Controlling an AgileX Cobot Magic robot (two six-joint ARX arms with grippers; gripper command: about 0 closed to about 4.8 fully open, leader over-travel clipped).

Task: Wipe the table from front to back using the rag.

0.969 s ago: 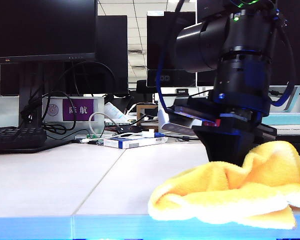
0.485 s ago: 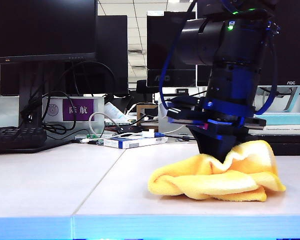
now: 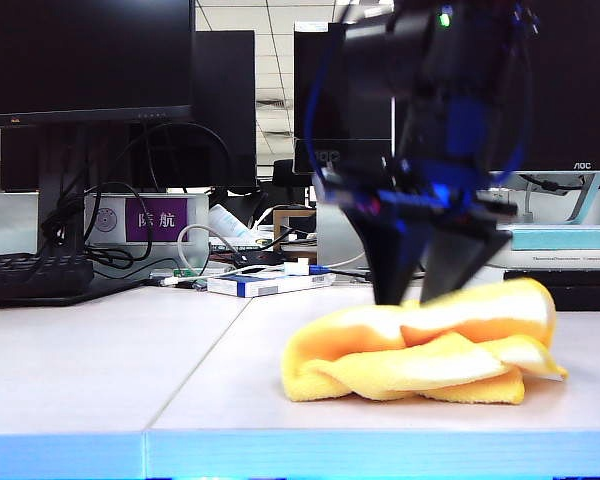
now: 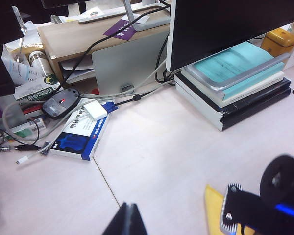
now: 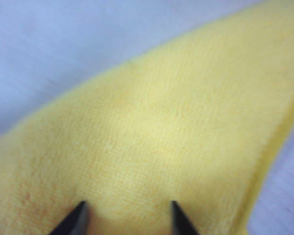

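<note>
Right claw (image 3: 420, 300) was clamped down into the rag (image 3: 420, 350) a second ago; its fingers now stand spread in a V with the tips at the rag's top fold, gripping nothing. Rag has shifted back from the desk's (image 3: 110, 350) blue front edge, where it was overhanging, and now lies bunched fully on the pale top, right of the seam line. Arm image is motion-blurred in the exterior view.

Right wrist view: two dark fingertips (image 5: 74, 221) apart, yellow rag (image 5: 152, 137) filling most of the frame beneath them, bare desk (image 5: 49, 44) showing past the rag's edge. Can't tell whether the tips touch the fabric.

Left claw (image 4: 130, 223): only one dark finger pokes into the left wrist view, but the claw is fully shut. It hangs above the desk (image 4: 152, 147), with nothing visible in it. From that camera, the right arm's black-and-blue body (image 4: 269, 205) sits close by with a sliver of the rag (image 4: 213, 208) beside it.

Behind the rag, toward the back of the desk: white-and-blue box (image 3: 265, 283) (image 4: 81, 132) with a small white adapter (image 4: 95, 110) on it, mouse (image 4: 61, 102), loose cables (image 4: 19, 147), stack of teal and black books (image 4: 235, 83) under a monitor (image 4: 225, 24). Keyboard (image 3: 35, 275) sits far left of the rag, purple label plate (image 3: 155, 218) behind it.
</note>
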